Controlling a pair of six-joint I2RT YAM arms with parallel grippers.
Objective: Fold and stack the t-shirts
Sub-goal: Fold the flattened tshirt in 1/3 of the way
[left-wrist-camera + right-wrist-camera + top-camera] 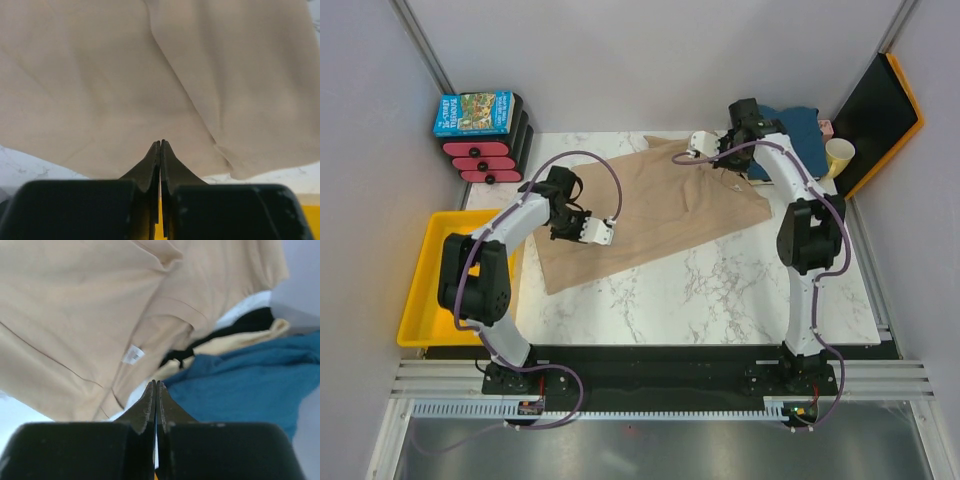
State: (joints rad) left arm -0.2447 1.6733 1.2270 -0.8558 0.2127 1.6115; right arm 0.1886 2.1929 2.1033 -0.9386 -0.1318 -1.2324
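Looks like left gripper (160, 146) and right gripper (156, 385) sit pinched shut, empty. Grab the tan shirt (650, 210) by matching corners.

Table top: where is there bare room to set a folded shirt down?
The bare marble of the table between the tan shirt and the near edge is free. The far right corner is crowded, with the teal shirt and pale cup.

Teal shirt (800, 122), 1 o'clock, partly hidden behind right arm (807, 232); label (132, 354) txt too small to read; dark shirt (246, 323) mostly covered.
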